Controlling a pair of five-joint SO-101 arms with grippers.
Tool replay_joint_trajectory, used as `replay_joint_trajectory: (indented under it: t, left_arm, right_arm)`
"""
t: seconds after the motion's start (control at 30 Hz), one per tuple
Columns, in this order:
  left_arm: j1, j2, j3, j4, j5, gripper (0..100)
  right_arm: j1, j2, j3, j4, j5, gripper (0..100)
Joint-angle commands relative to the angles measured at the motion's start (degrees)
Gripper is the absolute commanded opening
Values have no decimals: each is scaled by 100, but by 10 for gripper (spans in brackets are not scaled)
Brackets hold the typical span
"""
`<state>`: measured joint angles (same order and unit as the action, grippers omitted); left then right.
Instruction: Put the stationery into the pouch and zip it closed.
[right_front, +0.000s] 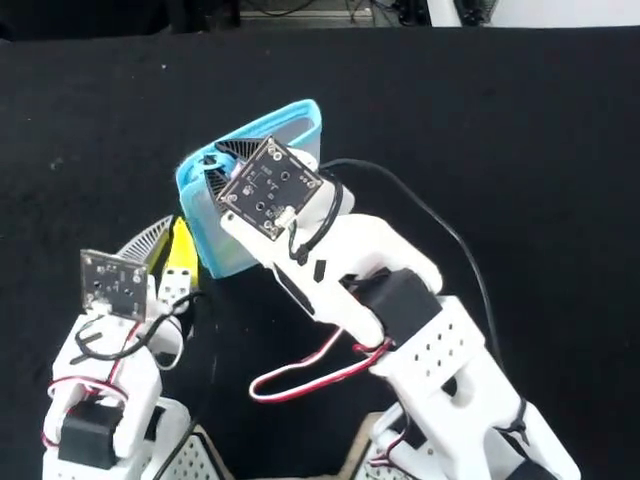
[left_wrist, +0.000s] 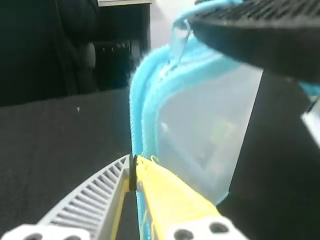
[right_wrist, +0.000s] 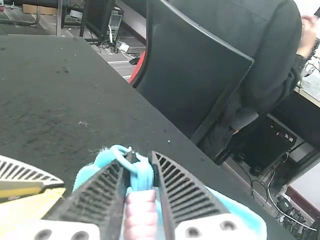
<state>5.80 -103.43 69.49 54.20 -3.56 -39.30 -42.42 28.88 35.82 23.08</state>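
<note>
Pouch (right_front: 305, 120), blue-edged with a cloudy clear wall, hangs above the black bench (right_front: 520, 120) between my two hands. My left hand (left_wrist: 134, 166) is pressed together beside the blue seam (left_wrist: 137, 110) at one end, not holding it. My right hand (right_wrist: 140, 162) sits over the top, pinching the blue zip tab (right_wrist: 141, 176). I judge this to be the zipping step; what lies inside I cannot make out. Next I would open my left hand while my right hand holds still.
</note>
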Motion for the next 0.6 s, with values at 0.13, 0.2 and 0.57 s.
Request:
replay_joint_trajectory:
  t: [0.13, 0.2, 0.57]
  left_arm:
    - [-462, 88, -585, 202, -545, 157]
    - [-840, 88, -708, 273, -229, 263]
    - [-462, 105, -716, 202, -809, 263]
  right_arm:
    - [88, 4, -127, -176, 26, 11]
    - [88, 4, -127, -176, 26, 11]
    - [88, 4, -119, -185, 26, 11]
